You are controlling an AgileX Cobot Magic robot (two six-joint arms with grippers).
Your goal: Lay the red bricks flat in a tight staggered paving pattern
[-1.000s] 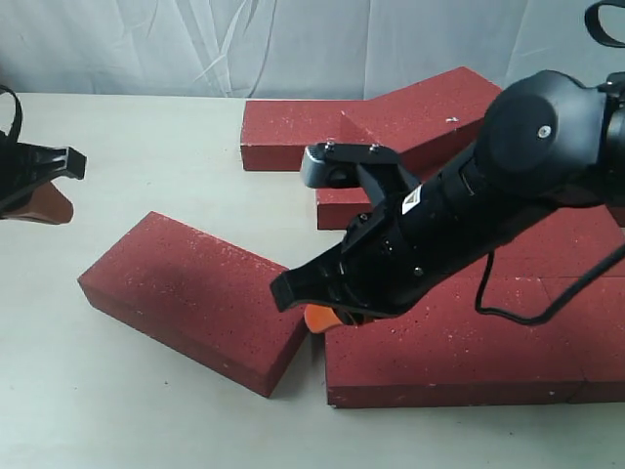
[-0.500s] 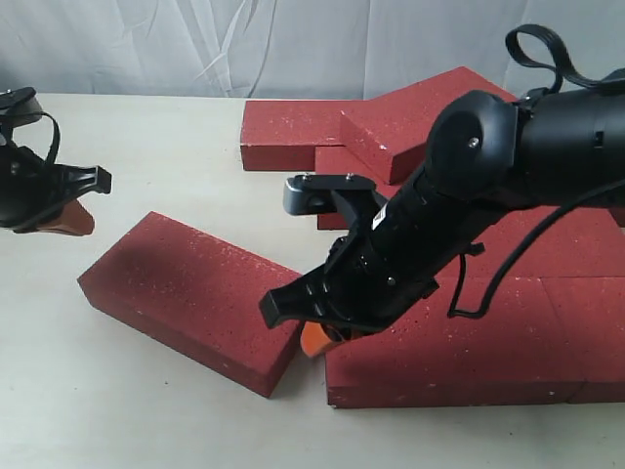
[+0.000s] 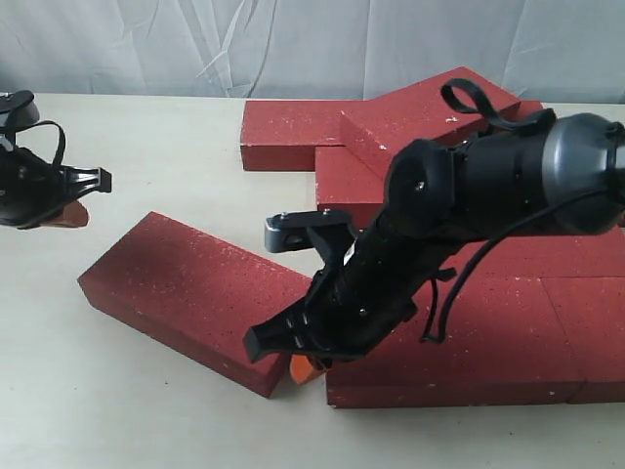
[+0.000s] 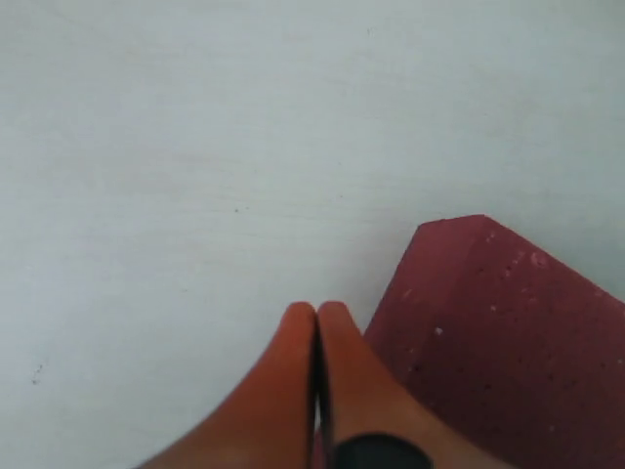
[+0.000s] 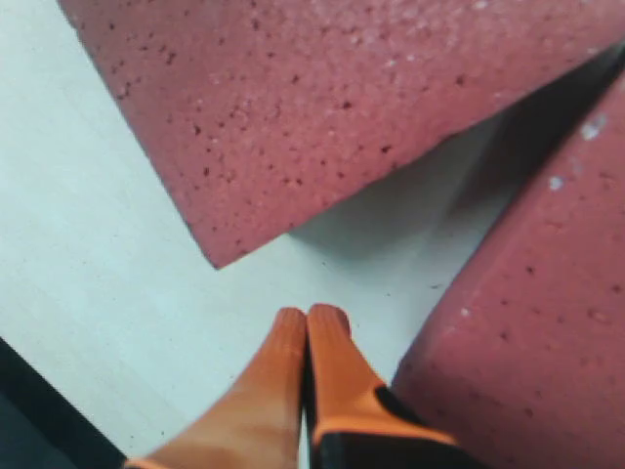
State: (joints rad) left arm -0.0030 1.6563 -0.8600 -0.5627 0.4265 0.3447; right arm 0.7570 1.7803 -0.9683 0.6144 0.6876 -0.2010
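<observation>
A loose red brick lies flat and skewed on the table, left of the laid red bricks. My right gripper is shut and empty, its orange tips low in the wedge-shaped gap between the loose brick's near corner and the laid patch. In the right wrist view the right gripper points at bare table between the loose brick and the patch edge. My left gripper hovers shut at the far left, apart from the brick. The left wrist view shows that gripper beside a brick corner.
More bricks lie at the back, one tilted brick resting across them. The pale table runs to a white cloth backdrop. A black cable loops off the right arm.
The right arm has slid down and left, taking its shut tips lower into the gap by the loose brick's corner. The left gripper moved in slightly from the left edge.
</observation>
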